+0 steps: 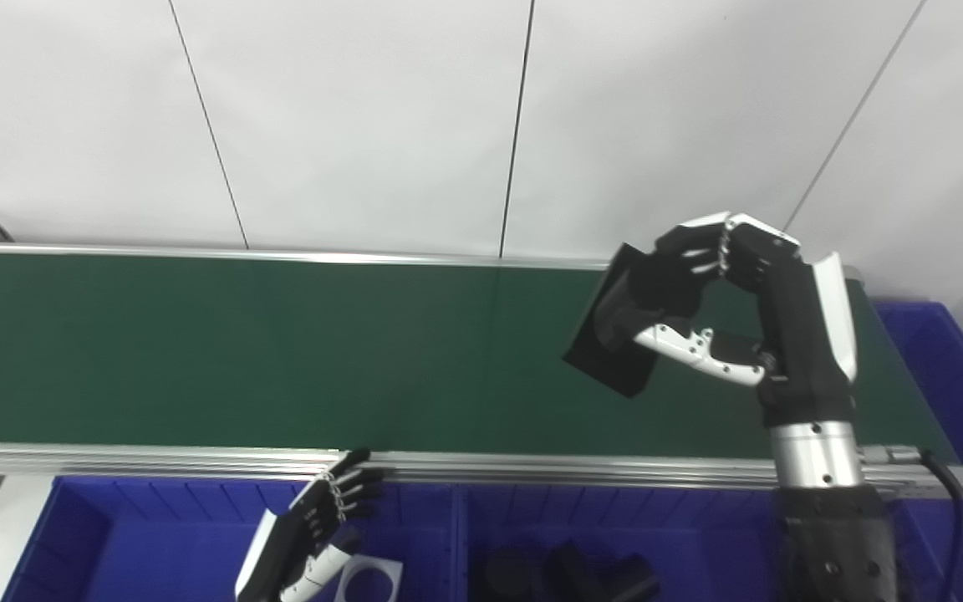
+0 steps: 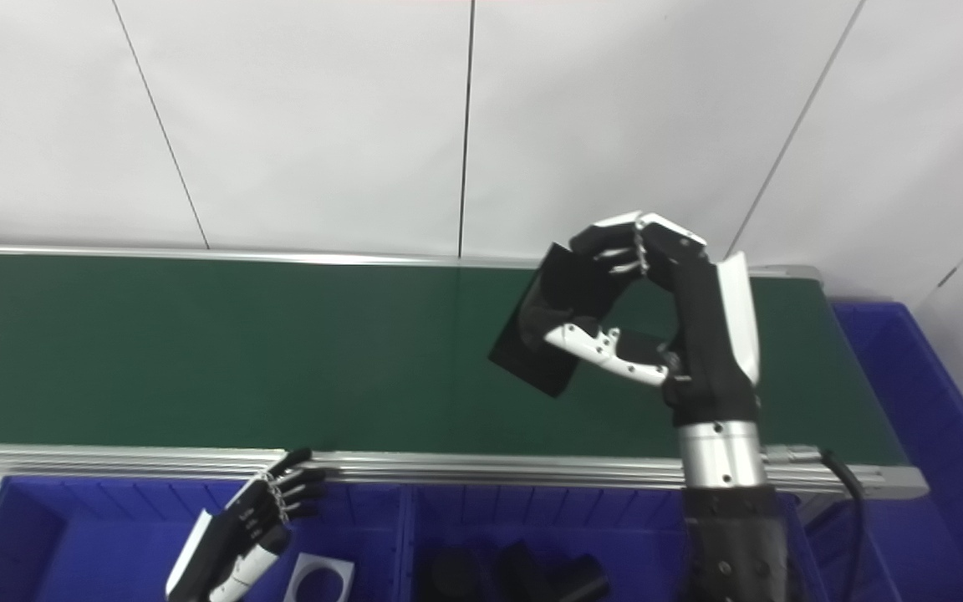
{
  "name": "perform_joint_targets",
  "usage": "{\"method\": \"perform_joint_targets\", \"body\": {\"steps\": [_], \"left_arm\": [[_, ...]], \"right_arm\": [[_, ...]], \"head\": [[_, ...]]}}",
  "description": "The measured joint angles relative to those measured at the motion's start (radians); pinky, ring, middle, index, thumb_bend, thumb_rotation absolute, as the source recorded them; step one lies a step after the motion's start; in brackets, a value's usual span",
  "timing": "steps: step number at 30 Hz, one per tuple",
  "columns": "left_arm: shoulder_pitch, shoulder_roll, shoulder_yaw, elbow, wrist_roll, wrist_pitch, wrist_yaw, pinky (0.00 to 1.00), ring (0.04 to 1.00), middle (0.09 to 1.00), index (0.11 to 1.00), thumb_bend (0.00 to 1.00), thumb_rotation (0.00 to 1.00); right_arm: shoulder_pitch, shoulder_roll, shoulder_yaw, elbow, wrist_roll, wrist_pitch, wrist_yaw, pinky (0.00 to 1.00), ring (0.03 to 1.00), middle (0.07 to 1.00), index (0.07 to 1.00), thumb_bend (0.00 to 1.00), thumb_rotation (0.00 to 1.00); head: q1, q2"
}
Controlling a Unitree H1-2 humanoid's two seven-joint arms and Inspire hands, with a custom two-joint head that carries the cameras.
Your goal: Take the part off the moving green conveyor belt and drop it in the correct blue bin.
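Observation:
My right hand [image 1: 720, 305] is raised above the right part of the green conveyor belt [image 1: 281, 351] and is shut on a flat black square part [image 1: 607, 347], held tilted between fingers and thumb; it also shows in the right eye view [image 2: 532, 343]. My left hand [image 1: 314, 522] is open and empty, low over the left blue bin [image 1: 164, 535], just in front of the belt's near rail. The belt surface carries nothing else that I can see.
A white square part with a round hole [image 1: 371, 579] lies in the left blue bin. Several black parts [image 1: 569, 573] lie in the middle blue bin [image 1: 615, 510]. Another blue bin [image 1: 962, 393] stands at the belt's right end. A white panelled wall [image 1: 481, 117] is behind.

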Motion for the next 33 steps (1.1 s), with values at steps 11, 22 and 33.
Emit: {"method": "perform_joint_targets", "body": {"steps": [11,22,33], "left_arm": [[0.0,0.002,0.044,-0.029,-0.013,0.0,-0.051,0.69,0.738,0.776,0.853,0.8,0.67],[0.002,0.006,0.06,-0.046,-0.014,0.0,-0.07,0.69,0.741,0.781,0.859,0.81,0.68],[0.002,0.009,0.077,-0.059,-0.036,0.0,-0.093,0.7,0.743,0.782,0.868,0.82,0.7]], "right_arm": [[0.205,0.039,0.067,-0.034,-0.054,-0.01,0.003,0.32,0.466,0.547,0.502,0.49,0.0],[0.334,0.084,0.123,0.072,-0.076,-0.108,-0.048,0.37,0.469,0.52,0.475,0.5,0.0],[0.368,0.095,0.147,0.244,-0.059,-0.138,-0.08,0.39,0.47,0.502,0.48,0.5,0.0]], "head": [[-0.014,0.029],[-0.018,0.055],[-0.034,0.083]]}}
